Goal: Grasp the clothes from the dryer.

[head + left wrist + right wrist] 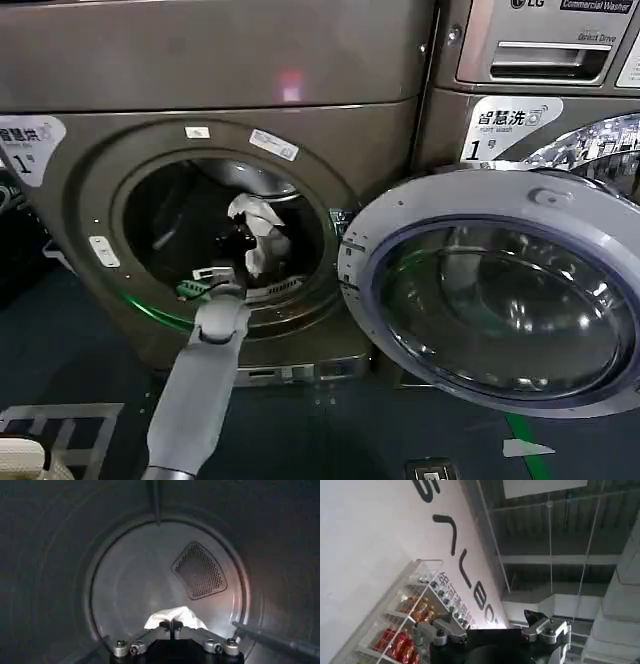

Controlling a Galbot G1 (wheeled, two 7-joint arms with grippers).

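Risk comes first at the left side, where the left hand [232, 268] reaches through the porthole of the dryer [120, 120]. In the left wrist view its fingers [171, 626] stand together on the edge of the whitish cloth [175, 616], so the hold looks thin. I judge that the fabric can slip out when the arm draws back, because only a small fold seems to be pinched. The cloth can also catch on the porthole rim, and the arm itself passes close to this rim.

Inside the steel drum [135, 575] the whitish cloth hangs at the hand, with something dark just beside it in the head view; I cannot tell if this is the dark blue piece. Further right, the open door [500, 290] stands beside the porthole. The right hand [492, 630] is raised away from the machines, with its fingers apart and empty.
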